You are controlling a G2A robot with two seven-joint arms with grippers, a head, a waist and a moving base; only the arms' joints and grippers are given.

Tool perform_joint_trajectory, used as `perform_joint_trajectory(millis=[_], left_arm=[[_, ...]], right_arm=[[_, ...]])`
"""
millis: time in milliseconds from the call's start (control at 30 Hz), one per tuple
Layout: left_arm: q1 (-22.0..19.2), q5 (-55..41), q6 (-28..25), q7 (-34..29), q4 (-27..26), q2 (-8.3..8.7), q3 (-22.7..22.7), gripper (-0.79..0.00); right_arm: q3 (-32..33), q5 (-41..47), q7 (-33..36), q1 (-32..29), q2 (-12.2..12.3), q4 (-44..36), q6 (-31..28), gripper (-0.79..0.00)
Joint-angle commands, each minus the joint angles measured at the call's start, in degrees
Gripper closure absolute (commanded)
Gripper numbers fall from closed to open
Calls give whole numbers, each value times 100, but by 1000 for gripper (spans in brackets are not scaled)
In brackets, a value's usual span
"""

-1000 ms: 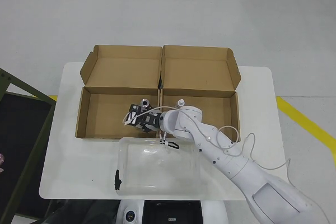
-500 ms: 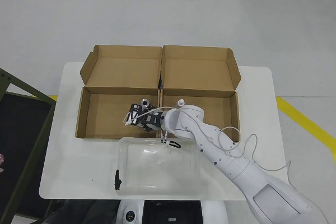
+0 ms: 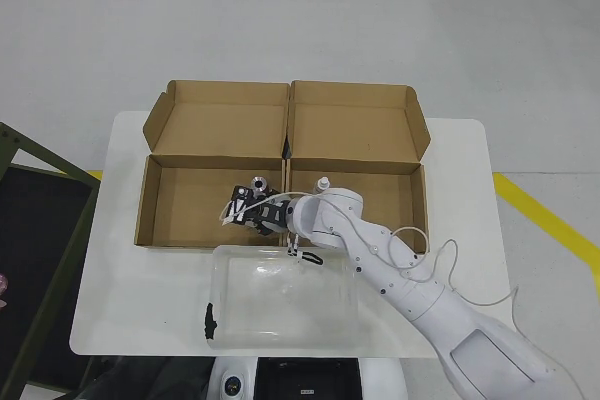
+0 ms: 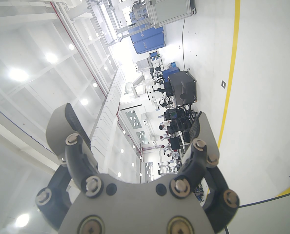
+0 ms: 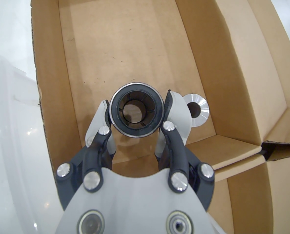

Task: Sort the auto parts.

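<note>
Over the left cardboard box (image 3: pixel 180 210), close to the wall it shares with the right cardboard box (image 3: pixel 380 205): right gripper (image 5: pixel 138 99) clamped on a black bearing sleeve (image 5: pixel 137 130), one finger on each side, bore facing the wrist camera. On the box floor just beside one finger: silver flanged ring (image 5: pixel 203 105), lying flat. Left gripper (image 4: pixel 134 118) aimed out across the room, jaws spread wide, nothing between them. Clear plastic bin (image 3: pixel 280 300) on the white table (image 3: pixel 460 160), just in front of both boxes.
</note>
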Motion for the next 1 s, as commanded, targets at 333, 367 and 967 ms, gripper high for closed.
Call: perform_joint_trajectory(millis=[333, 367, 967], left_arm=[[0, 0, 0, 0, 0, 0, 0, -785], [0, 0, 0, 0, 0, 0, 0, -785], [0, 0, 0, 0, 0, 0, 0, -785]], right_arm=[[129, -100, -13, -97, 23, -512, -123, -523], [144, -131, -2, -107, 29, -574, -130, -526], [982, -423, -39, -1141, 370, -2531, -497, -585]])
